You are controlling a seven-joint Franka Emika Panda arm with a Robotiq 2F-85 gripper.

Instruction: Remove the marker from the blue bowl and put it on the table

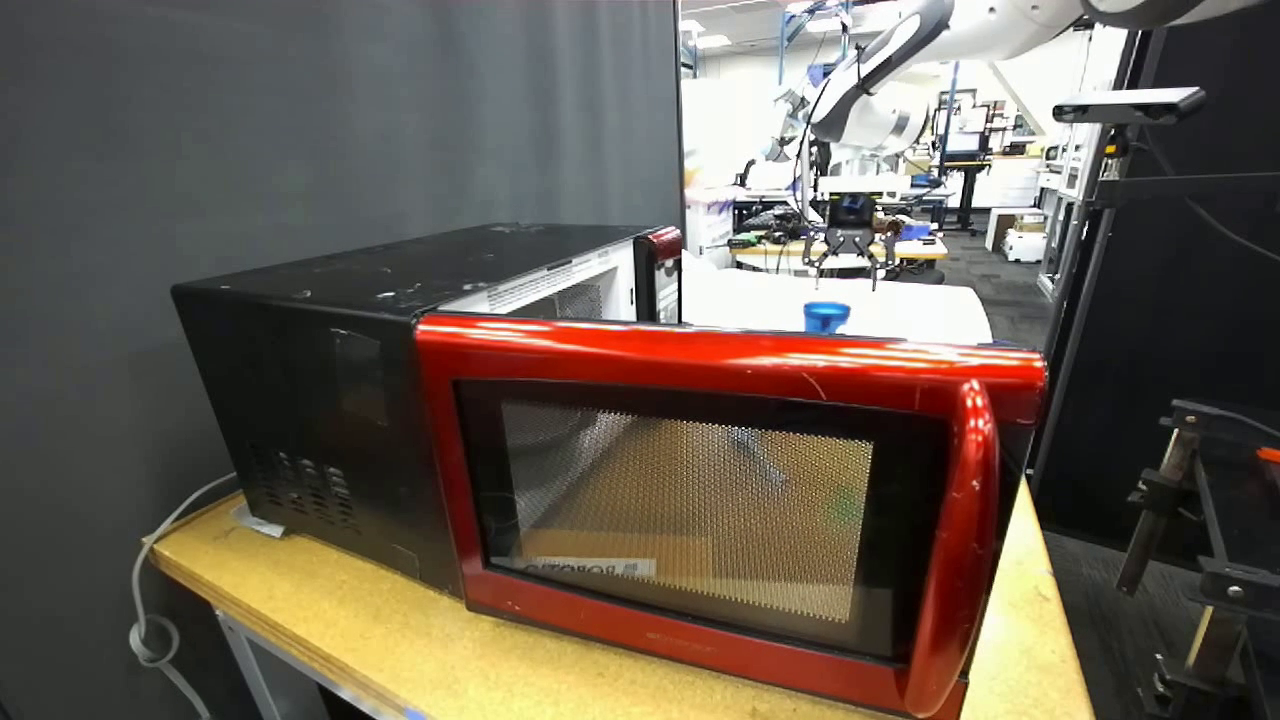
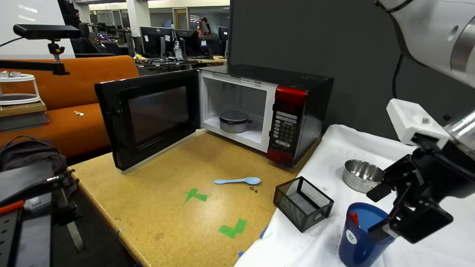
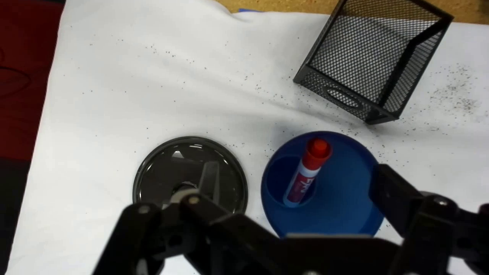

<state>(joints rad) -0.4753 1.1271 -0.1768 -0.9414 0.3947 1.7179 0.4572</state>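
The blue bowl (image 3: 344, 202) looks like a deep, cup-like blue container on the white-covered table (image 3: 114, 91). It shows in both exterior views (image 1: 826, 318) (image 2: 362, 241). The marker (image 3: 307, 172), with a red end and a white and red body, leans inside it, red end up; its red end shows in an exterior view (image 2: 354, 218). My gripper (image 3: 296, 185) is open and empty, fingers spread on either side of the marker. In an exterior view the gripper (image 2: 381, 210) is at the rim; I cannot tell whether it touches. It hangs above the bowl in an exterior view (image 1: 847, 278).
A black mesh basket (image 2: 304, 204) stands beside the blue bowl. A steel bowl (image 2: 362, 174) is farther back. A dark round lid-like thing (image 3: 191, 152) lies left of the bowl in the wrist view. An open red microwave (image 1: 700, 340) and blue spoon (image 2: 237, 181) are on the wooden bench.
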